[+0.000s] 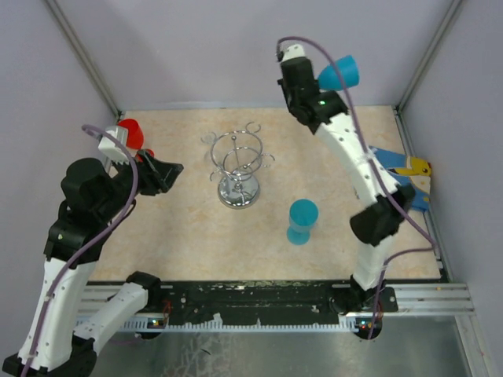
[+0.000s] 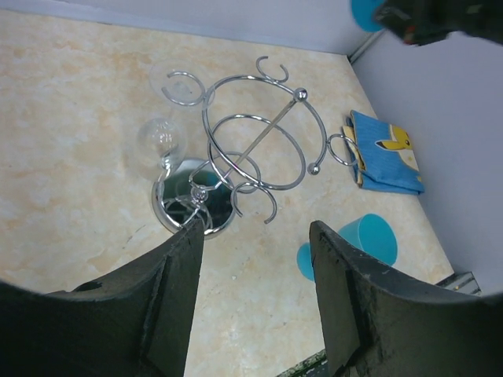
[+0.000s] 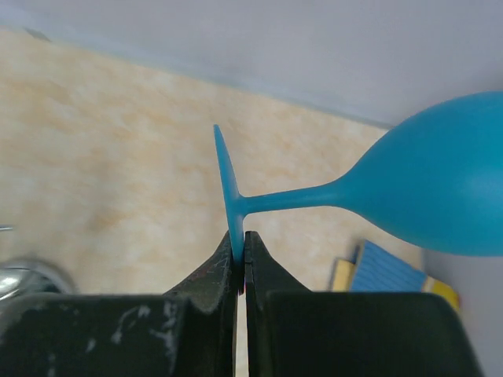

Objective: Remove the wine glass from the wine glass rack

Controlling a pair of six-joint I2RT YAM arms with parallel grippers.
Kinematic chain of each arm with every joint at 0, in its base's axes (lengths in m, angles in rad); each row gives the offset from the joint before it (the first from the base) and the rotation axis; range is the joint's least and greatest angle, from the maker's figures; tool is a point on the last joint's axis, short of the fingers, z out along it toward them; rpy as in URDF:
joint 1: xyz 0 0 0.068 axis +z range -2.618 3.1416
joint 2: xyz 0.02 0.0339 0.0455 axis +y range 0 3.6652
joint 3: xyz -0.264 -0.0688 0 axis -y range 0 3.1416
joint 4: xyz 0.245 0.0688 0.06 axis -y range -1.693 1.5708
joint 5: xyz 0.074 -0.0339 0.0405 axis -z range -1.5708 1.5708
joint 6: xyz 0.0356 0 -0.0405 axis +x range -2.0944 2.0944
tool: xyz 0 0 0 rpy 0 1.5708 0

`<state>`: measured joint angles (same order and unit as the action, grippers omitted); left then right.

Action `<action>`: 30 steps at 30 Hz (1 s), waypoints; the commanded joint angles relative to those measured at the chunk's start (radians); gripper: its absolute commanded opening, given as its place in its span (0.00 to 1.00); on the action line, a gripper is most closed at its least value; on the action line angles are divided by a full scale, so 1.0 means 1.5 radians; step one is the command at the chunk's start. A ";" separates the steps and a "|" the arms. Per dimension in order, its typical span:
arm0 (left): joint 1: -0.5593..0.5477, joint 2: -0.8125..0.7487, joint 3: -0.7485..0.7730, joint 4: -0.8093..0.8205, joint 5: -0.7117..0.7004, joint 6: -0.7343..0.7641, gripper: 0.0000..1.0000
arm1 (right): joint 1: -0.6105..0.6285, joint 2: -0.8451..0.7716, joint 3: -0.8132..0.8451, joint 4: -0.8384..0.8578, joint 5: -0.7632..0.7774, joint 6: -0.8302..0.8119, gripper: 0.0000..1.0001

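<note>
The blue wine glass [image 3: 424, 192] was held clear of the wine glass rack [image 1: 238, 169], raised near the back wall above the desk's [image 1: 157, 236] far right corner. It was gripped by the right hand [image 3: 242, 251], whose jaws were closed tightly on the rim of the glass's round foot. The glass was turned on its side, with the stem level and the bowl pointing away from the hand.

The rack was seen standing upright on its round shiny base near the middle of the desk, well apart from the raised glass. What appeared to be a clear wine glass [image 2: 161, 141] was seen at one side of the rack, bowl downward, near a curled hook. Whether it hung from that hook could not be told for certain.

The left hand [image 2: 255, 236] was held above the desk to the left of the rack. Its jaws were spread fairly wide and nothing was between them.

A second blue glass [image 1: 302, 221] was seen standing on the desk just to the right of the rack's base. A folded blue and yellow cloth [image 1: 409, 169] was laid at the desk's right edge.
</note>
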<state>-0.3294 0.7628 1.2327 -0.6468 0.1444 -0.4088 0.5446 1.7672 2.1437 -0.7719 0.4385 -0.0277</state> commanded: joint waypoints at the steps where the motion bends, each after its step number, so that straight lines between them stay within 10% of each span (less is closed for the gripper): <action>1: -0.001 -0.005 -0.024 0.036 0.036 -0.007 0.62 | -0.020 0.131 0.059 -0.017 0.229 -0.138 0.00; 5: -0.001 -0.009 -0.032 0.039 0.063 -0.015 0.63 | -0.087 0.256 0.205 -0.091 0.235 -0.134 0.00; 18: -0.001 -0.008 -0.073 0.074 0.135 -0.034 0.63 | -0.199 0.381 0.106 0.011 0.210 -0.171 0.00; 30: -0.001 -0.035 -0.159 0.146 0.207 -0.055 0.63 | -0.208 0.507 0.050 0.116 0.393 -0.232 0.00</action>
<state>-0.3294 0.7254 1.0279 -0.5018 0.3916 -0.4789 0.2314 2.5286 2.2402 -0.6987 0.8822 -0.3077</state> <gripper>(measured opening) 0.626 0.016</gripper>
